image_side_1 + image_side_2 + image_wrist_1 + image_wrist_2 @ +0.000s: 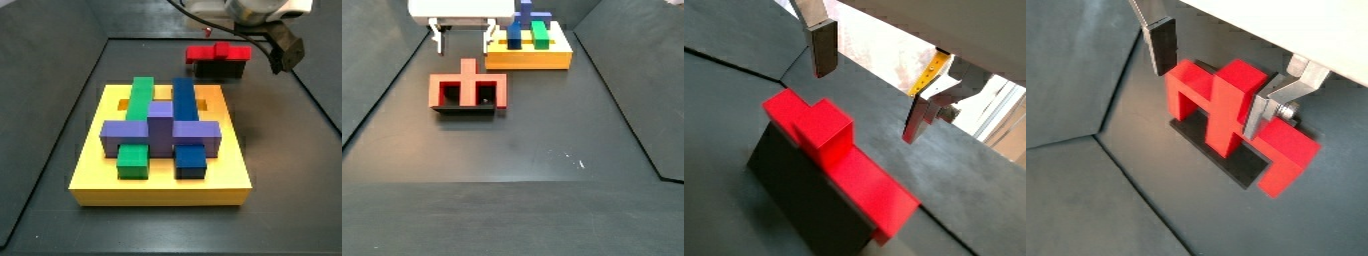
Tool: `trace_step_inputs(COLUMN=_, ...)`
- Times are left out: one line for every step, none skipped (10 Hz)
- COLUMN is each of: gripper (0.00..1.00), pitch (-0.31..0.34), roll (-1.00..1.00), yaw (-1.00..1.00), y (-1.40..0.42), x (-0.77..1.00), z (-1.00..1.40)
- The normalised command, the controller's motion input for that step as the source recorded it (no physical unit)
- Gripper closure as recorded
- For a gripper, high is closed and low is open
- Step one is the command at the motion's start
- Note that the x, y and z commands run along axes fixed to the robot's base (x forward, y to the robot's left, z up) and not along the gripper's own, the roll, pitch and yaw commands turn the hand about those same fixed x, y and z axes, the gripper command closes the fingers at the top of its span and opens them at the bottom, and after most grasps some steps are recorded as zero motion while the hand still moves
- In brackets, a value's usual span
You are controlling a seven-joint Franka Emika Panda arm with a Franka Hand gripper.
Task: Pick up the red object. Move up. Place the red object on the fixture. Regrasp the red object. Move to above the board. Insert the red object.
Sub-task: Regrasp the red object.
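The red object (468, 88) rests on the fixture (218, 70), just off the board (163, 180). The tool (1213, 75) hangs above it, fingers spread and empty, evidently placed for the regrasp.

The end effector (1213, 80) hangs open above the red object (1227, 115); floor around lies clear.
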Motion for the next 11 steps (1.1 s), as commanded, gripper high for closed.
trace_step_inputs(gripper=0.0, pitch=0.071, roll=-0.05, yaw=0.13, y=-0.02, x=0.08, z=-0.35)
trace_step_inputs(gripper=0.0, pitch=0.0, roll=-0.09, yaw=0.17, y=-0.02, x=0.0, z=-0.39)
trace_step_inputs(gripper=0.0, pitch=0.0, roll=-0.11, yaw=0.17, y=-0.04, x=0.0, z=-0.34)
trace_step_inputs(gripper=0.0, pitch=0.0, roll=0.0, yaw=0.12, y=-0.02, x=0.0, z=-0.36)
trace_step_inputs(gripper=0.0, pitch=0.0, roll=0.0, yaw=0.07, y=-0.01, x=0.0, z=-0.29)
trace_step_inputs(gripper=0.0, pitch=0.0, roll=0.0, yaw=0.05, y=-0.03, x=0.0, z=-0.19)
trace_step_inputs(gripper=0.0, pitch=0.0, roll=0.0, yaw=0.03, y=-0.03, x=0.0, z=-0.19)
trace_step_inputs(gripper=0.0, pitch=0.0, roll=0.0, yaw=0.07, y=-0.02, x=0.0, z=-0.12)
trace_step_inputs(gripper=0.0, pitch=0.0, roll=0.03, yaw=0.11, y=-0.1, x=0.0, z=-0.04)
trace_step_inputs(gripper=0.0, pitch=0.0, roll=0.0, yaw=0.03, y=-0.02, x=0.0, z=0.0)
trace_step_inputs(gripper=0.0, pitch=0.163, roll=0.08, yaw=0.0, y=-0.02, x=0.14, z=0.0)
